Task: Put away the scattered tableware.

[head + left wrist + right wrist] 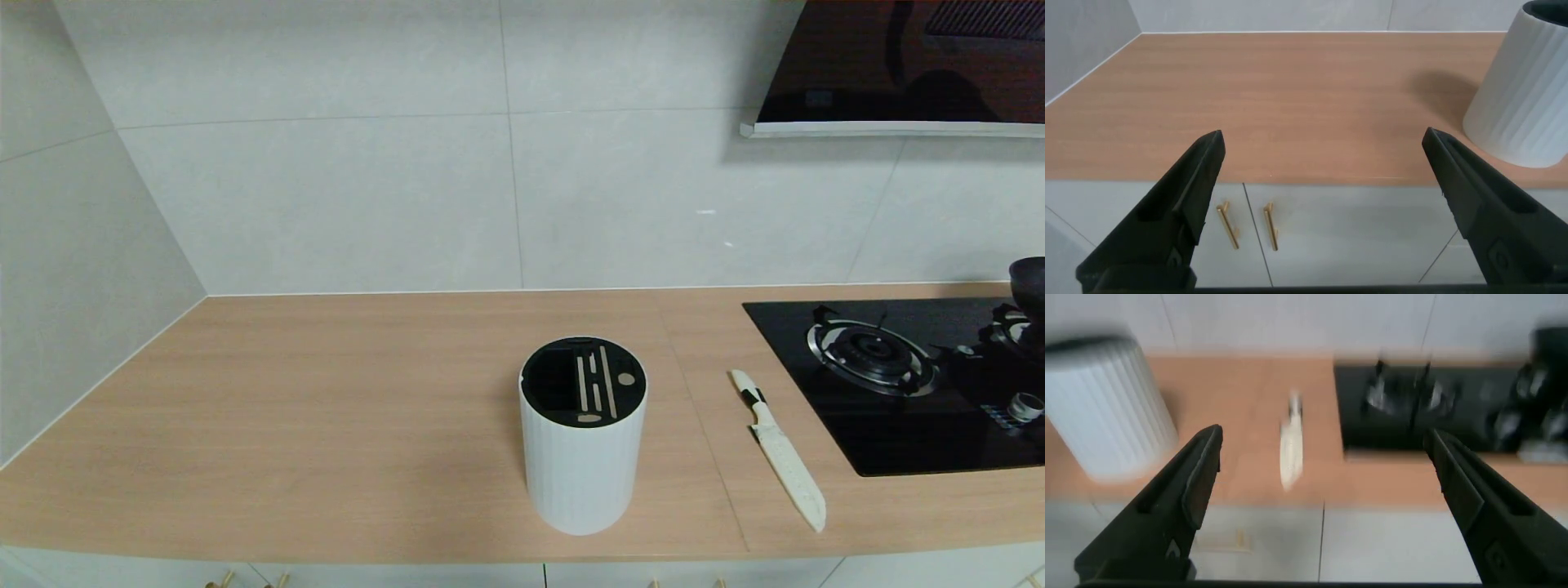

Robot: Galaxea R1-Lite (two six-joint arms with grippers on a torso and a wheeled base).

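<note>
Left tool [1321, 139] is hanging in front of the surface's edge, jaws spread wide, gripping nothing, above white cabinet doors with thin gold handles [1229, 226]. Right tool [1323, 434] is likewise hanging off the front edge, jaws wide apart and empty, facing the work. Light wooden surface [326, 408] is carrying a white ribbed cylindrical knife holder with a black slotted top [582, 441], standing upright near the front edge. A cream-white speckled kitchen knife with a black band [775, 445] is lying flat on the surface, between the holder and the black glass gas hob [890, 384], apart from both, its banded end pointing to the wall and its tip to the front edge. Judgement: the pick is not yet begun; the right tool is sitting nearer the knife. Next move is calling for a low descent over the banded handle end, jaws across its narrow width, then a blade-down turn into a slot.
</note>
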